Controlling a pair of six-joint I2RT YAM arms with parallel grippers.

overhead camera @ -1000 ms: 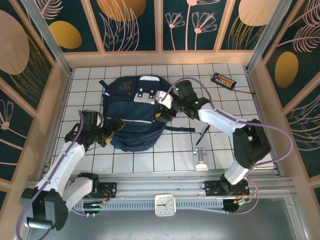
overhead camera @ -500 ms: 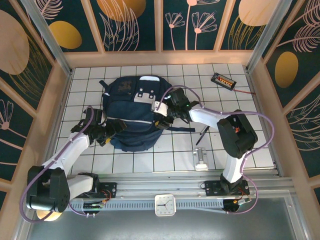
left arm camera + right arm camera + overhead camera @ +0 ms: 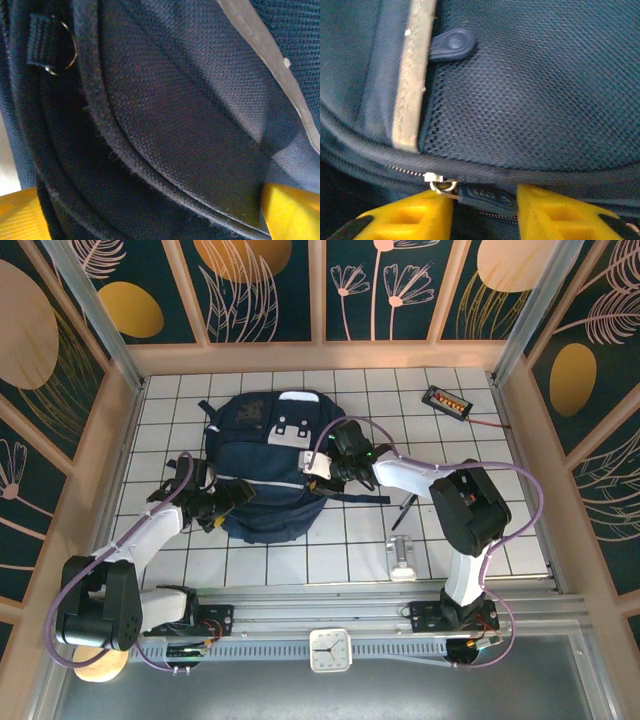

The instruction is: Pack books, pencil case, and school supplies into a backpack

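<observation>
Nearest on the tiled worktop (image 3: pixel 330 562), a small silver metal piece (image 3: pixel 402 558) is lying right of centre, with a slim black pen (image 3: pixel 405 510) lying just beyond it, apart from the bag.

The left claw (image 3: pixel 232 498) is resting at the near-left edge of the backpack (image 3: pixel 262 465). In the left wrist view this claw (image 3: pixel 152 212) is standing wide, its yellow fingertips (image 3: pixel 17 215) sitting at opposite sides with folded navy fabric between them. A thin metal ring (image 3: pixel 62 55) is hanging from a webbing loop at upper left.

The backpack is lying flat on the left-centre of the worktop, its top pointing far.

The right claw (image 3: pixel 318 468) is sitting at the backpack's right side. In the right wrist view this claw (image 3: pixel 484 204) is standing narrow, its fingers (image 3: pixel 405 217) pinching the zip pull (image 3: pixel 480 195) from both ends. Beyond the zip, a mesh pocket (image 3: pixel 535 90) and a pale stripe (image 3: pixel 412 75) are showing.

At the far right, a small black gadget (image 3: pixel 446 400) with a red wire (image 3: pixel 490 422) is lying well apart from the backpack.
</observation>
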